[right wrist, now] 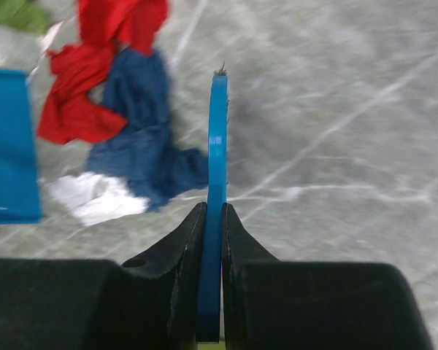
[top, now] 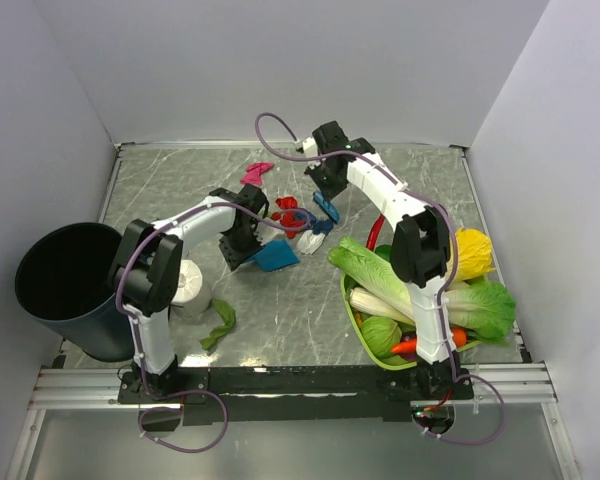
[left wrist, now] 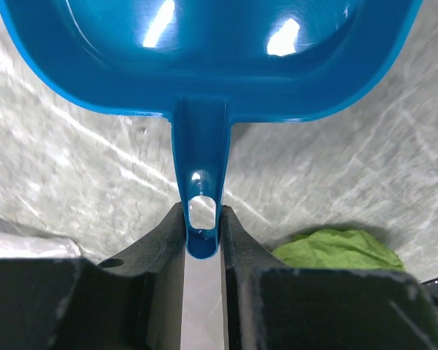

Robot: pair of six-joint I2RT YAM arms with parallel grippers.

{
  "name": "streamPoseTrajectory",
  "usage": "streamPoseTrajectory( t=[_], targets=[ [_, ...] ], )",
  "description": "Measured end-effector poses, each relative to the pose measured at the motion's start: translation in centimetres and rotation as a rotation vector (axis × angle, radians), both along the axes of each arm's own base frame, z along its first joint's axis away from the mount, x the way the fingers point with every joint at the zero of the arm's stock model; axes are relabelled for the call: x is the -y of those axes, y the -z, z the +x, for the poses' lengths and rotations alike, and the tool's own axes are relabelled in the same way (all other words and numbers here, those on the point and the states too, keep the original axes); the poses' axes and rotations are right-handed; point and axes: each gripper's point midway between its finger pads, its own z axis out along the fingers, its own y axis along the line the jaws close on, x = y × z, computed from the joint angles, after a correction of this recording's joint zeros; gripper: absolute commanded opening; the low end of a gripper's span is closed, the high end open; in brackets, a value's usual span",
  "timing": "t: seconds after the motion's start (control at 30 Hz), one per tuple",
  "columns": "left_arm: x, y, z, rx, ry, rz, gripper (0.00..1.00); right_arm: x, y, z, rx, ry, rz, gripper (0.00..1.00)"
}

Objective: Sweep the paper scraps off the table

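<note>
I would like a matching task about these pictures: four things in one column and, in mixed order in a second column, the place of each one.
Things
1. blue dustpan
2. magenta scrap
3. green scrap
4. black bin

Places
A. at the left edge of the table
B. near side, beside the tissue roll
C. held by its handle in the left gripper
D. far side of the table, lying alone

Pairs: 1-C, 2-D, 3-B, 4-A
</note>
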Motion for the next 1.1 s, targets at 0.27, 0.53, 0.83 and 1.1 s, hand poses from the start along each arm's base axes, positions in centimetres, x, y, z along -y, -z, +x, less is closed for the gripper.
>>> streamPoseTrajectory(
  t=[0.27, 0.53, 0.83, 1.1],
  targets=[
    [2.1, 0.4, 0.7, 0.023, 0.050, -0.013, 0.01, -3.5, 1.5, -4.0, -0.191, -0.067, 0.144, 0.00],
    [3.2, 0.7, 1.6, 0.051, 0.047, -0.046, 0.01, -7.3, 0.4, -7.9, -0.373, -0.148, 0.367, 0.00],
    [3.2, 0.8, 1.5, 0.039, 0.008, -0.069, 0.01, -6.7, -0.1, -7.5, -0.340, -0.136, 0.339, 0.00],
    [1.4, 1.6, 2.2, 0.052, -0.083, -0.118, 0.01, -4.7, -4.3, -6.1, -0.163, -0.123, 0.268, 0.00]
  ],
)
